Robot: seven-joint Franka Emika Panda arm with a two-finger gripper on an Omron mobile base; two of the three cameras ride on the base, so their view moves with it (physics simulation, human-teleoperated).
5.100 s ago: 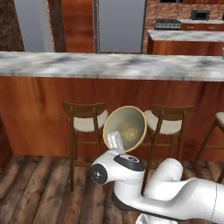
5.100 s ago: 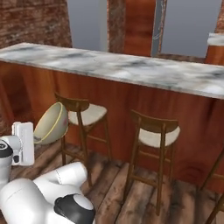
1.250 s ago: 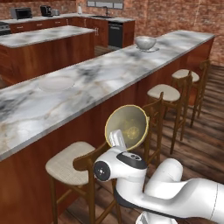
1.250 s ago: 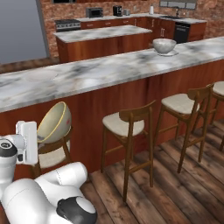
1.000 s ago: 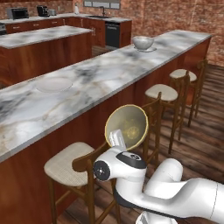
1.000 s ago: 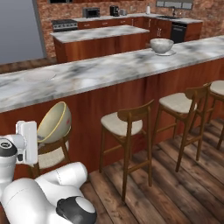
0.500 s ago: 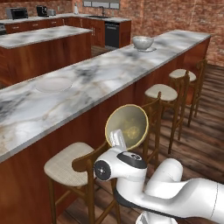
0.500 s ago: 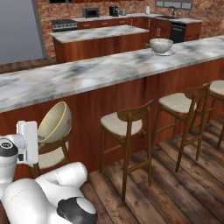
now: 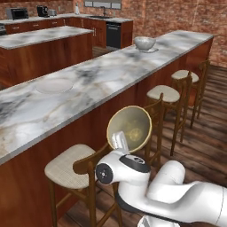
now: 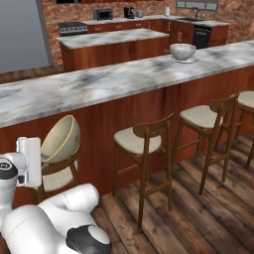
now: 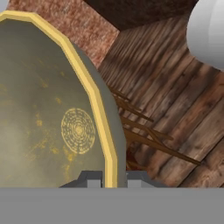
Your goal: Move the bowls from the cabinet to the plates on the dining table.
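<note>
My gripper (image 11: pixel 111 177) is shut on the rim of the tan-beige bowl (image 11: pixel 52 118), one fingertip (image 11: pixel 89 178) inside the rim and one outside. The bowl (image 9: pixel 129 128) hangs tilted on its side just above my arm, below the edge of the dining table (image 9: pixel 102 77); it also shows in the right base view (image 10: pixel 60 139). A pale bowl (image 9: pixel 145 43) sits on a plate far along the marble top (image 10: pixel 183 51). An empty plate (image 9: pixel 54 85) lies nearer on the table. The cabinet is out of view.
Wooden stools (image 9: pixel 71 166) (image 10: pixel 141 141) stand in a row along the table's side, one right beside the held bowl. A second marble island (image 9: pixel 42 37) and brick walls lie behind. Dark plank floor (image 10: pixel 198 213) stretches to the right.
The whole picture has shifted a lot as the base turned to look along the table. The bowl stays in the gripper, in the same place over the arm.
</note>
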